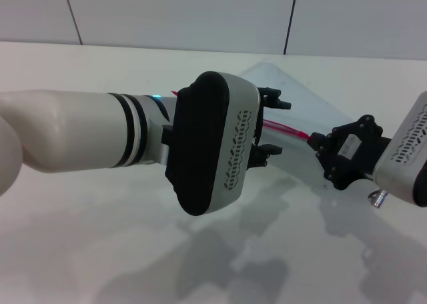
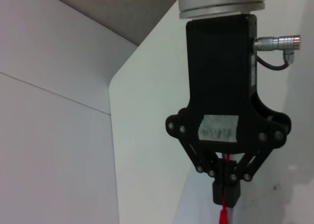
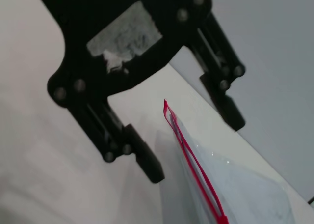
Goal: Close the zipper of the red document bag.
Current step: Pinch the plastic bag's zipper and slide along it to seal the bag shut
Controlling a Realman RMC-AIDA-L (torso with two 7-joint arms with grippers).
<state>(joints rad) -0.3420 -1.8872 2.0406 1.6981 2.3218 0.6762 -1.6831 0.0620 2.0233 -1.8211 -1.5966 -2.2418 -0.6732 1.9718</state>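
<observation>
The red document bag (image 1: pixel 301 96) is held up over the white table, translucent, with its zipper (image 1: pixel 285 129) running as a thin red strip along the near edge. My right gripper (image 1: pixel 312 139) is shut on the zipper at the right; the left wrist view shows that gripper (image 2: pixel 225 197) pinching the red strip (image 2: pixel 223 215). My left gripper (image 1: pixel 280 127) is open, one finger on each side of the strip's other end. In the right wrist view that left gripper (image 3: pixel 196 148) stands wide open around the zipper (image 3: pixel 189 153) and the bag (image 3: pixel 245 192).
The white table (image 1: pixel 100 257) extends in front of the arms. A pale panelled wall (image 1: pixel 180 14) stands behind it. My bulky left forearm (image 1: pixel 73 134) crosses the middle of the head view and hides the bag's left part.
</observation>
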